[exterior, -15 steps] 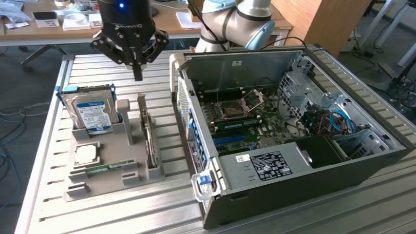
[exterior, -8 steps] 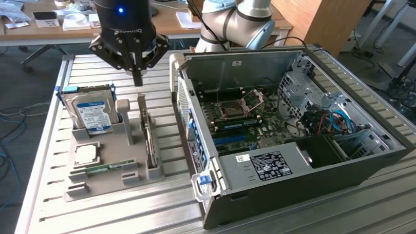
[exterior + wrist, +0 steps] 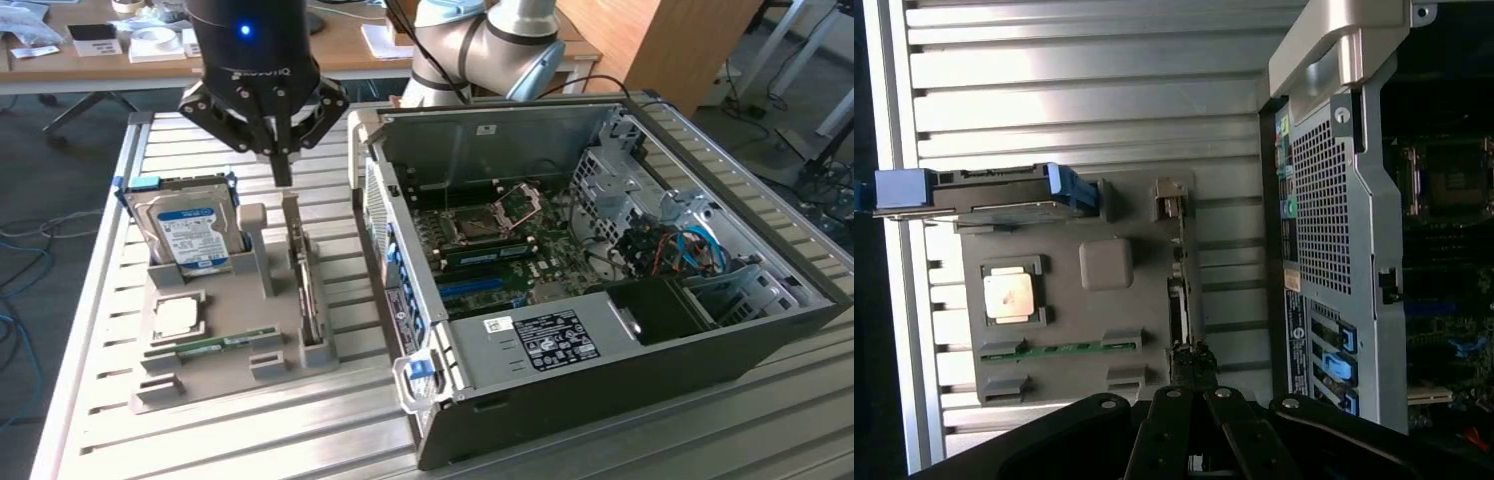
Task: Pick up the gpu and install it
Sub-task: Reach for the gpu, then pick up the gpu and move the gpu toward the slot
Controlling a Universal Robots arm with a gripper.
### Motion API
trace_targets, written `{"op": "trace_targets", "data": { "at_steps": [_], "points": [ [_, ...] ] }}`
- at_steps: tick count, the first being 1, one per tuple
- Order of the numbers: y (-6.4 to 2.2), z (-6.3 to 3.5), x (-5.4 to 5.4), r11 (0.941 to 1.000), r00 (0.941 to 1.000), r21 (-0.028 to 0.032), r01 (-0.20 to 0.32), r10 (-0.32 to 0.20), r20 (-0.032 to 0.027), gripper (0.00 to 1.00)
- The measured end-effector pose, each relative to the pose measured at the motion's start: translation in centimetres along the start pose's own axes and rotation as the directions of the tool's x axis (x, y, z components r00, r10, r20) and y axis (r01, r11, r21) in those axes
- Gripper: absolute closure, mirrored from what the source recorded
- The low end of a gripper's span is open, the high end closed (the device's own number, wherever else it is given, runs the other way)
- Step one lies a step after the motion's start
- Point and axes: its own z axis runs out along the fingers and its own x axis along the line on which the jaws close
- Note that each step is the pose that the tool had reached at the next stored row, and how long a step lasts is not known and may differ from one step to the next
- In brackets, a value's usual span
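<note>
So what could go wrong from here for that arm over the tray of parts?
The thin dark expansion card stands edge-on in the grey plastic holder. The end effector above its far end could, if slightly off line, knock the card or strike the holder.
The blue-labelled silver hard drive nearby might get bumped.
The open black computer case has a wall rising right beside the holder, so a carried card could clip it.

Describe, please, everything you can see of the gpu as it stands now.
The gpu is a thin dark card seen edge-on, standing upright in a slot of the grey holder tray, on the side nearest the open computer case. The gripper hangs just above its far end; no contact shows.
</note>
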Motion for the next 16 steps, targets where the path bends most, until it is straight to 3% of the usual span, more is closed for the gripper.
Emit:
{"op": "trace_targets", "data": {
  "at_steps": [7,16],
  "points": [
    [-0.49,0.0,0.1,1.0,1.0,0.0,0.0,0.0,0.0,0.89],
    [-0.51,0.0,0.09,1.0,1.0,0.0,0.0,0.0,0.0,0.89]
  ]
}}
